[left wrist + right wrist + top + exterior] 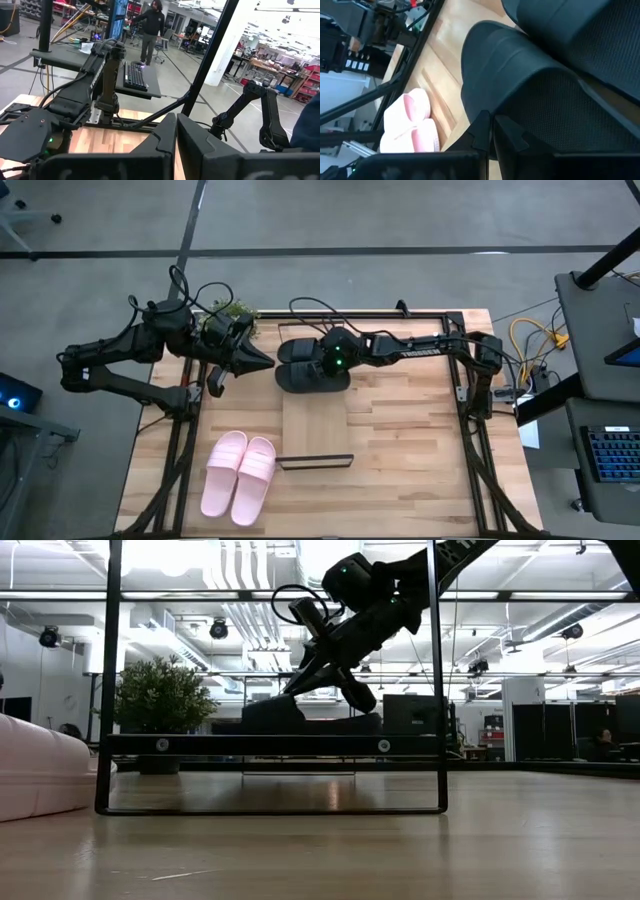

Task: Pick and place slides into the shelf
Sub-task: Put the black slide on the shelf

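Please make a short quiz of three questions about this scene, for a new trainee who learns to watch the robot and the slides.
1. True or false: the pink slides already lie on the shelf.
2. Which gripper is above the black slides? A) left gripper B) right gripper C) neither
3. Fill in: the fingers of the left gripper are ____ (open or shut).

Key
1. False. The pink pair lies on the table, beside the shelf, near the front left corner.
2. B. The right gripper is over the black pair, fingers shut and holding nothing.
3. Shut. It hovers left of the black pair.
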`<state>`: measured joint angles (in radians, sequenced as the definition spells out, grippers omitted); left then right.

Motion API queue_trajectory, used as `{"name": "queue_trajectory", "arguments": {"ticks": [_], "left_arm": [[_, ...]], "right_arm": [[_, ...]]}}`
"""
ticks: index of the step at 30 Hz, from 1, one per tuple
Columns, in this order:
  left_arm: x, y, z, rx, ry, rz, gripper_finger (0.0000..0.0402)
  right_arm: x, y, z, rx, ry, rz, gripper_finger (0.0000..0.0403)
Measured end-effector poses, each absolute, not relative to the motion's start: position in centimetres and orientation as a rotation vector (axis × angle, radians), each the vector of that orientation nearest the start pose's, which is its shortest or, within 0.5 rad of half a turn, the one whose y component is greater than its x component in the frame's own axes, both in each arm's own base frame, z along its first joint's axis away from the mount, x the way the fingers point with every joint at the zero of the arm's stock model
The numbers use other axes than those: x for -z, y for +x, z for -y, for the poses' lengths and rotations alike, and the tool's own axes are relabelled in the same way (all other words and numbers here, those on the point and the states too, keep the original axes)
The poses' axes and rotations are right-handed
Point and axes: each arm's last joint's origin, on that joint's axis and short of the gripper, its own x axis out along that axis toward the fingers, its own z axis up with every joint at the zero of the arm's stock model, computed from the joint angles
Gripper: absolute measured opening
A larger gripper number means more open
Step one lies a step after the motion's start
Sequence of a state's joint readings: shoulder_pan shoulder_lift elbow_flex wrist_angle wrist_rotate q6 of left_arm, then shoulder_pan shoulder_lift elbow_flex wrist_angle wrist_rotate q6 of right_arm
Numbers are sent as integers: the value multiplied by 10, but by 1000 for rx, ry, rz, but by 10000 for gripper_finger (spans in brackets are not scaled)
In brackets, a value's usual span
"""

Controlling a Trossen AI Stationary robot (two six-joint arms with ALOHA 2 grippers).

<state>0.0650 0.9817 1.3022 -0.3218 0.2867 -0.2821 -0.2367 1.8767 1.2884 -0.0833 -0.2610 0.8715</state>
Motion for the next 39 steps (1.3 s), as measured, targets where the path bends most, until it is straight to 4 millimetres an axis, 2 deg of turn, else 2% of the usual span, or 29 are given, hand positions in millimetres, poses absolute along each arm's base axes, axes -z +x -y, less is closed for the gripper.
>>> {"name": "queue_trajectory", "arguments": {"ticks": [32, 39], "left_arm": [[-457, 183, -4, 218, -281, -32, 0], [-457, 183, -4, 221, -281, -33, 0]], "right_arm": [[-208, 402, 85, 265, 1016, -644, 24], [-205, 403, 86, 273, 1019, -655, 60]]}}
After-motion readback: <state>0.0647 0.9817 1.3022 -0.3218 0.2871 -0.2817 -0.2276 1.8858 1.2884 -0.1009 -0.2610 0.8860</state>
